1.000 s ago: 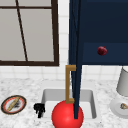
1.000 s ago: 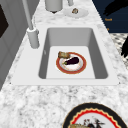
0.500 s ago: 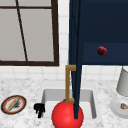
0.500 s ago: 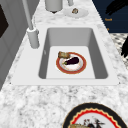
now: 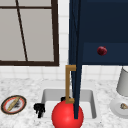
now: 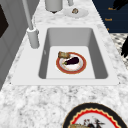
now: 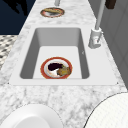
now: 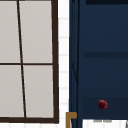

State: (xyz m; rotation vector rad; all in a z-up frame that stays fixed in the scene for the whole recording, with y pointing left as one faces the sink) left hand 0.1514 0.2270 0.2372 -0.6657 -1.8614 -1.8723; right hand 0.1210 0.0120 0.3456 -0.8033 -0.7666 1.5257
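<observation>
A red-rimmed plate (image 6: 71, 63) is seen on the floor of the sink (image 6: 100, 60), with an eggplant (image 6: 72, 60) and a brown piece of food (image 6: 63, 54) laid on it. A faucet (image 6: 32, 32) is set left of the basin. A patterned plate (image 6: 96, 117) is placed on the near counter. A hand (image 6: 125, 48) is glimpsed at the right edge.

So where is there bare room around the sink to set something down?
Bare counter lies between the sink and the patterned plate, and beside the faucet. The basin floor around the red-rimmed plate is tight. The left hand hovers at the sink's left edge.
</observation>
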